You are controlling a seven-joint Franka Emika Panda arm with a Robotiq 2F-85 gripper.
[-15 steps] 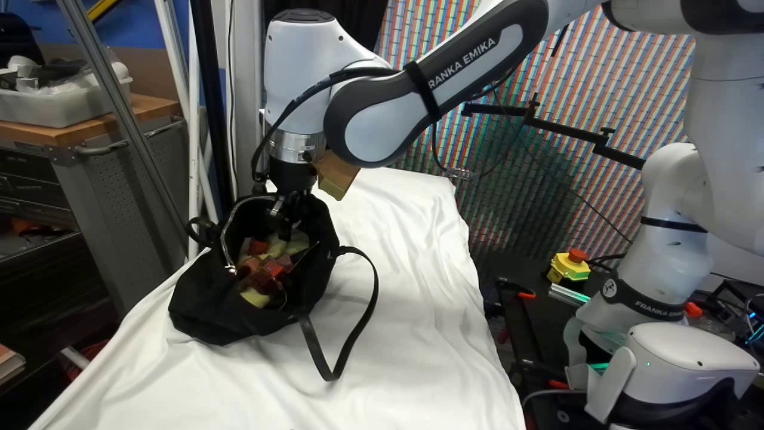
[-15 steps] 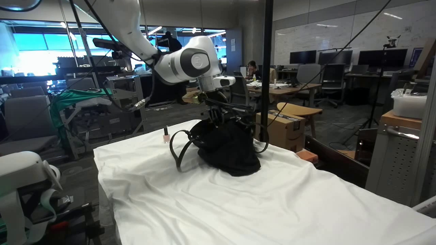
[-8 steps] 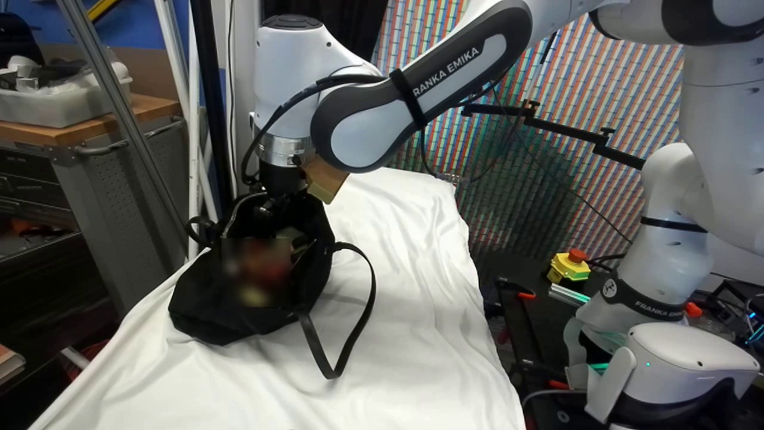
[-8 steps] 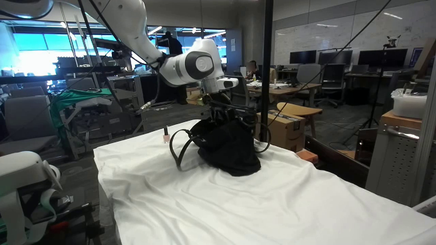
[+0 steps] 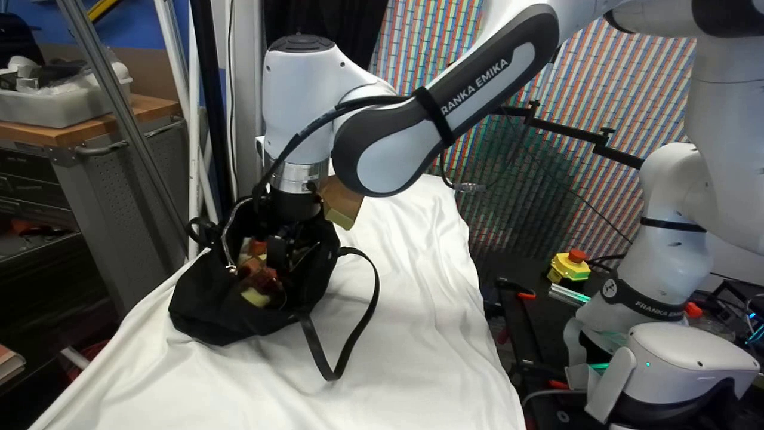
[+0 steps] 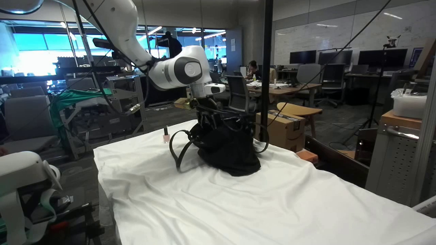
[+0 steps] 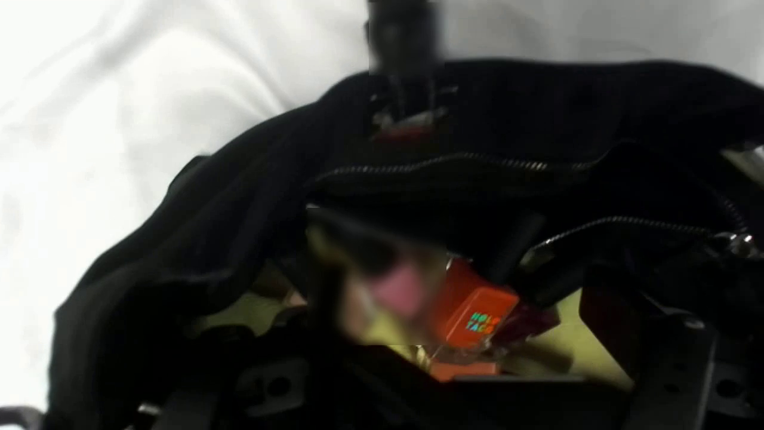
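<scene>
My gripper (image 5: pixel 282 254) reaches down into the mouth of a black fabric bag (image 5: pixel 233 316), which stands on a white cloth. The wrist view shows the jaws wide apart at the lower left and lower right, with no clear grip on anything. Between and beneath them is an orange-red bottle (image 7: pixel 480 316) marked HOLO TACO. A dark red bottle (image 7: pixel 531 319) lies against it, over a yellowish surface (image 7: pixel 576 334). Pink and yellow shapes to the left are smeared. In an exterior view, red and yellow contents (image 5: pixel 259 278) show beside the fingers; the fingertips are partly hidden by the bag.
A small pinkish bottle with a black cap (image 6: pixel 166 135) stands on the white cloth (image 6: pixel 146 163). A bag strap (image 5: pixel 358 334) loops onto the cloth. The bag's zipper edge (image 7: pixel 627 221) crosses the opening. A brown and yellow block (image 5: pixel 341 206) sits by the wrist.
After a short sideways swing and back, the gripper has come down deeper into the bag's mouth, covering some contents. Its fingers look wider apart than a second ago. The bag has barely moved.
</scene>
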